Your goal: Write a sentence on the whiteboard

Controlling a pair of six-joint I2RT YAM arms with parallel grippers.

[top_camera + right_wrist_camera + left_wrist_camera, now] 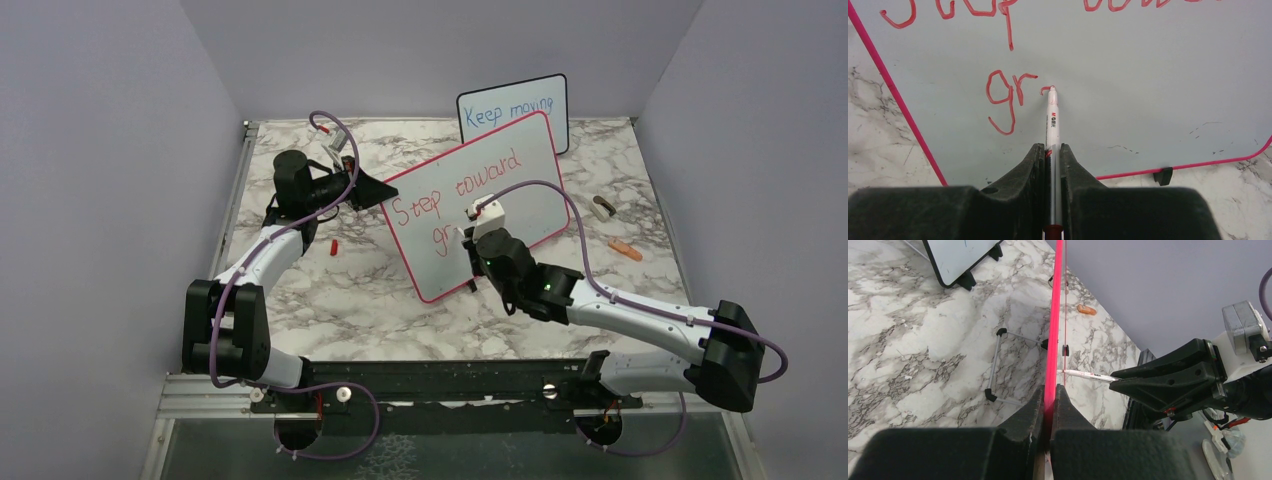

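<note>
Find the whiteboard (432, 268) propped at a slant near the middle of the table (340, 300), a little toward the far edge, just in front of the smaller black-framed board (515, 112). Read the sentence (455, 188) as it stands: "Step toward" along the top line, "gr" beneath it, plus a small hook of the next letter. Judging by that, roughly halfway through the writing.

Note the left gripper (1050, 392) pinched fully closed on the board's red-pink frame at its left edge, steadying it. Note the right gripper (1052, 150) likewise squeezed tight on the barrel of the red marker (1052, 117), tip at the white surface and seemingly touching, right at that hook, just right of the "r".

To do this stroke well:
- Keep the tip in light, even contact. Press no harder than the left-hand hold can resist, otherwise likely to tip the slanted board back.
- Follow the slope of the upper line rather than the table's edge.
- Match the height of "gr" and leave a similar gap.
- Lift clear between letters to avoid stray joins.
- Mind the room left toward the board's right edge and lower frame, probably enough for the rest of the word if kept compact.
- Leave the left clamp as it is throughout.
- Avoid brushing the fingers through fresh ink.
</note>
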